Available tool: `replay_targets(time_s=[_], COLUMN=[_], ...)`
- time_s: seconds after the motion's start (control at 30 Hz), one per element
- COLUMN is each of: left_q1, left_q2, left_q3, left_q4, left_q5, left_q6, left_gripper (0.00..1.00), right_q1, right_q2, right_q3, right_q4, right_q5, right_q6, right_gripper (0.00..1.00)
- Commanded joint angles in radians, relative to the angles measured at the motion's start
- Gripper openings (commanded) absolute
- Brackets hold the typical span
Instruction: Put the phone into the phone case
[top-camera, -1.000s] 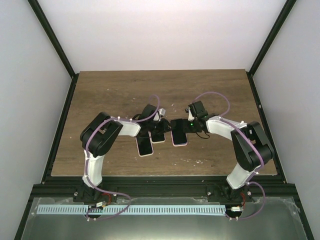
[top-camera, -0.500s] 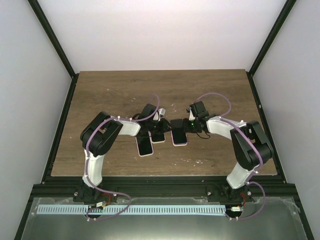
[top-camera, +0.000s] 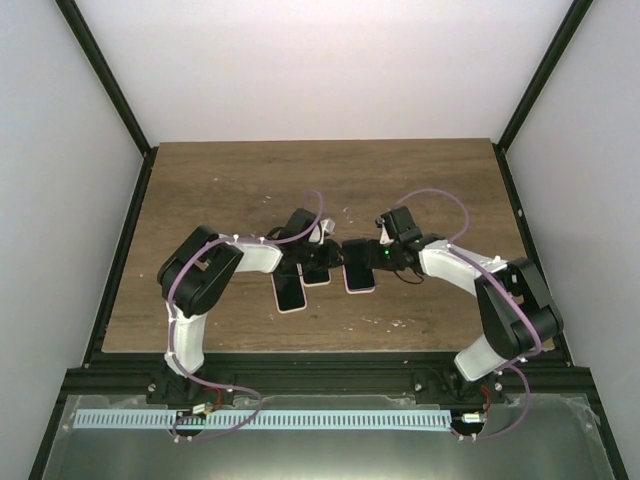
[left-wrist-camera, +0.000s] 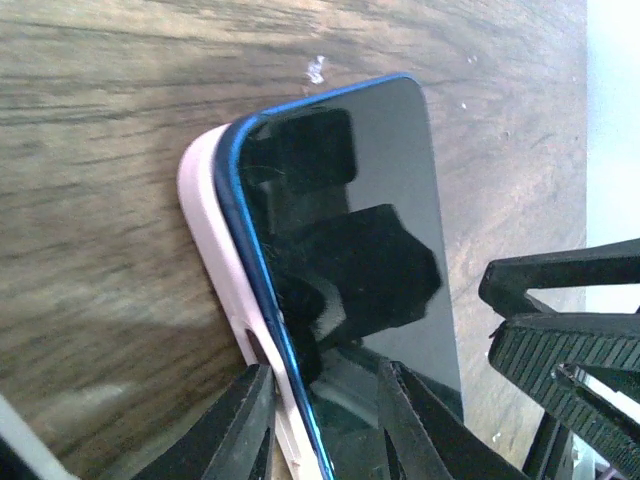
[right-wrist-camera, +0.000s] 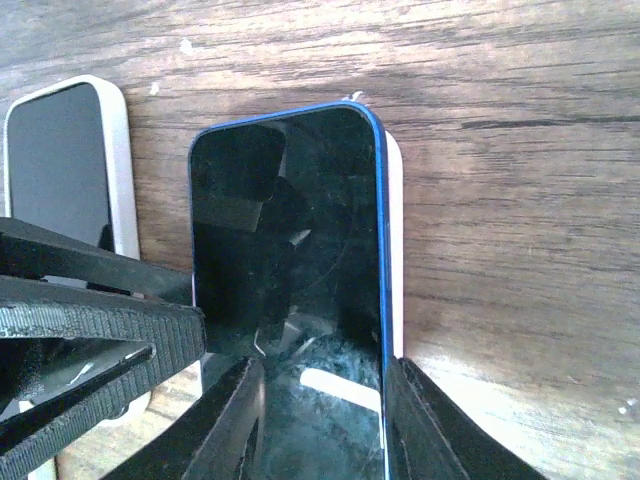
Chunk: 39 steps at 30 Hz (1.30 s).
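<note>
The phone (right-wrist-camera: 285, 230), blue-rimmed and screen up, is laid askew on the pale phone case (right-wrist-camera: 393, 250), not fully seated, about midway between the table's (top-camera: 230, 180) left and right edges and nearer its near edge. Its far end is flanked by the right gripper (right-wrist-camera: 325, 420). Its long edge and the case wall are straddled by the left gripper (left-wrist-camera: 330, 430). Whether either pair of jaws presses cannot be told. A second cased phone (right-wrist-camera: 65, 160) is seen just beside, toward the left edge.
</note>
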Motion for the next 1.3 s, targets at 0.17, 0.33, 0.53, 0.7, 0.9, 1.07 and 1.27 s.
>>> replay_targets(time_s=[0.17,0.33,0.53,0.7,0.9,1.07,1.27], left_q1=[-0.014,-0.013,-0.014,-0.014,-0.014,-0.013,-0.014], left_q2=[-0.048,-0.042,-0.027,-0.049,-0.047,-0.058,-0.072], left_q3=[-0.004,-0.030,-0.039,-0.014,-0.028,-0.033,-0.049], left_q4=[-0.027,-0.010,-0.019,-0.130,-0.130,-0.156,-0.143], left_q5=[0.020,-0.013,-0.009,-0.038,-0.021,-0.034,-0.058], left_q6=[0.039,0.020,0.011,0.095,0.102,0.123,0.139], left_gripper=[0.32,0.32,0.31,0.27,0.22,0.21,0.22], right_q1=[-0.006,-0.011,-0.025,-0.061,-0.112,-0.112,-0.113], right_q2=[-0.062,-0.061,-0.009,0.005,-0.022,-0.024,-0.017], right_q3=[-0.108,-0.182,-0.203,-0.233,-0.286,-0.290,-0.326], right_q4=[0.092,0.220,0.314,0.425,0.627,0.709,0.815], right_q5=[-0.053,-0.086,-0.215,-0.361,-0.523,-0.591,-0.617], right_q6=[0.046,0.049,0.074,0.128,0.247,0.308,0.381], right_gripper=[0.48,0.52,0.52,0.52,0.52,0.52,0.52])
